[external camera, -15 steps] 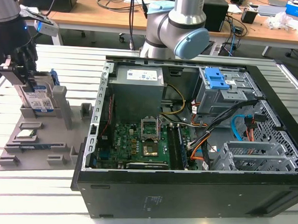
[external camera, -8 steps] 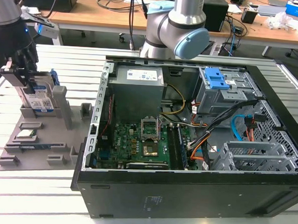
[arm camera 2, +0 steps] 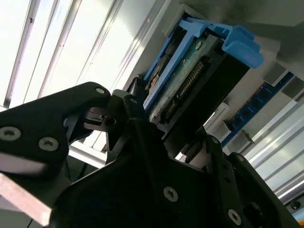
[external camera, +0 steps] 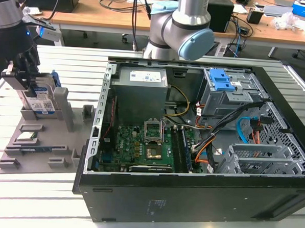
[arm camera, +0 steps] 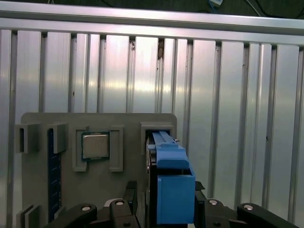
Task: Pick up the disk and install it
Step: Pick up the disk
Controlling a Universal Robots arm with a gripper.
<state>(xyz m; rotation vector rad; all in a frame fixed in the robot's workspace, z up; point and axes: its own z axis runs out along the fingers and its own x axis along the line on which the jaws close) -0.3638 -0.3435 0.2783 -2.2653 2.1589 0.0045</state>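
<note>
The disk (external camera: 41, 101) is a silver drive with a blue-and-white label in a blue carrier frame. It stands on edge at the upright slot of the grey fixture plate (external camera: 37, 156), at the exterior view's left. My gripper (external camera: 29, 90) comes down over its upper end, and the black fingers (arm camera 2: 124, 110) stand beside both of its faces. In both wrist views the blue carrier (arm camera: 174, 189) sits between the fingers, with the drive's circuit-board edge (arm camera 2: 186, 85) showing. The gripper is open around the disk.
A small square processor chip (external camera: 27, 136) lies in a pocket of the fixture plate (arm camera: 118, 190) beside the disk. At the exterior view's right, the open computer case (external camera: 189, 200) holds a motherboard, cables and a grey drive cage with a blue latch (external camera: 223, 81). Ribbed aluminium tabletop all around.
</note>
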